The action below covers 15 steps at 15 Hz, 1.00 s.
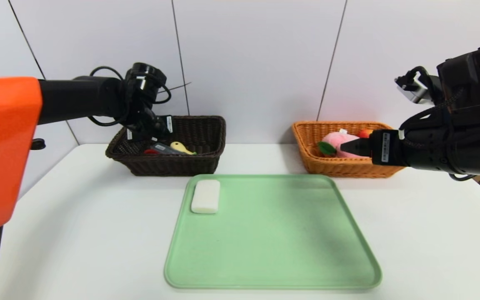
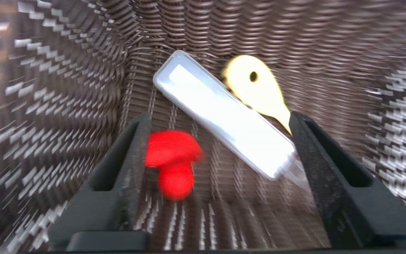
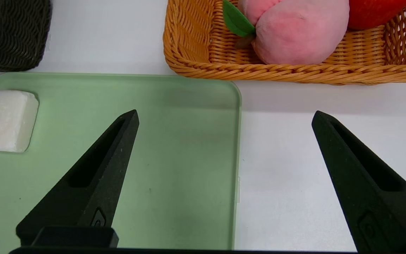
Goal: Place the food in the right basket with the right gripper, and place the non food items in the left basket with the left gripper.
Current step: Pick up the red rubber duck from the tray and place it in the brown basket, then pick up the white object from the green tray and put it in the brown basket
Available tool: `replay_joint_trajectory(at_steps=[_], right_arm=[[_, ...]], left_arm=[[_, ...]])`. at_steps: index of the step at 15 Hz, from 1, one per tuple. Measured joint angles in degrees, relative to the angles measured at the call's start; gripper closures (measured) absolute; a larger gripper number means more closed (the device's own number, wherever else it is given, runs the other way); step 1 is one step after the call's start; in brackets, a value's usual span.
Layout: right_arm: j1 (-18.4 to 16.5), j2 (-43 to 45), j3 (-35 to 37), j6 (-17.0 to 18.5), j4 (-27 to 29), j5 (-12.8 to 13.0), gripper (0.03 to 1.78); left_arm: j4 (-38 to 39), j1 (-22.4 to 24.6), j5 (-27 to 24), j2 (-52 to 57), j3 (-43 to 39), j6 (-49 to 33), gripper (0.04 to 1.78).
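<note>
One non-food item remains: the white block (image 1: 205, 196) lies lengthwise on the green tray's (image 1: 273, 250) far-left corner, nearer the left gripper (image 1: 153, 132), spread over the dark basket (image 1: 206, 137); right gripper (image 1: 350, 146) spread, idle

Room evenly bright from overhead; soft shadows sit just under the green tray (image 1: 273, 233) and both baskets on the white bench (image 1: 77, 233). Left wrist view heavily motion-blurred: wicker weave streaked, grey case (image 2: 224, 116) glaring white. Right wrist view sharp.
</note>
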<state>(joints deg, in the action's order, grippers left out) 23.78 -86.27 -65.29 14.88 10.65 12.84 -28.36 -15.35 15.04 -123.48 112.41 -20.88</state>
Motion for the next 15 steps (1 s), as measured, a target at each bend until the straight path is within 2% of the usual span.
replay_joint_trajectory(at_steps=[5, 7, 10, 13, 15], right_arm=[[0.3, 0.1, 1.2, 0.0, 0.0, 0.0, 0.11], [0.5, 0.1, 1.6, 0.0, 0.1, 0.1, 0.11], [0.5, 0.2, 1.8, 0.0, 0.1, 0.1, 0.11], [0.5, 0.2, 2.3, 0.0, 0.1, 0.1, 0.11], [0.5, 0.2, 2.8, 0.1, -0.1, 0.1, 0.11]], left_arm=[[-22.2, -11.7, 0.6, 9.9, 0.4, -4.4, 0.28], [-27.5, -16.4, 0.4, 11.4, 0.4, -8.0, 0.24], [-30.8, -21.3, 0.0, 11.6, 0.5, -11.1, 0.20], [-30.8, -22.2, -3.5, 10.3, 0.5, -12.2, 0.17], [-30.5, -22.3, -3.6, 8.3, 0.4, -12.8, 0.16]])
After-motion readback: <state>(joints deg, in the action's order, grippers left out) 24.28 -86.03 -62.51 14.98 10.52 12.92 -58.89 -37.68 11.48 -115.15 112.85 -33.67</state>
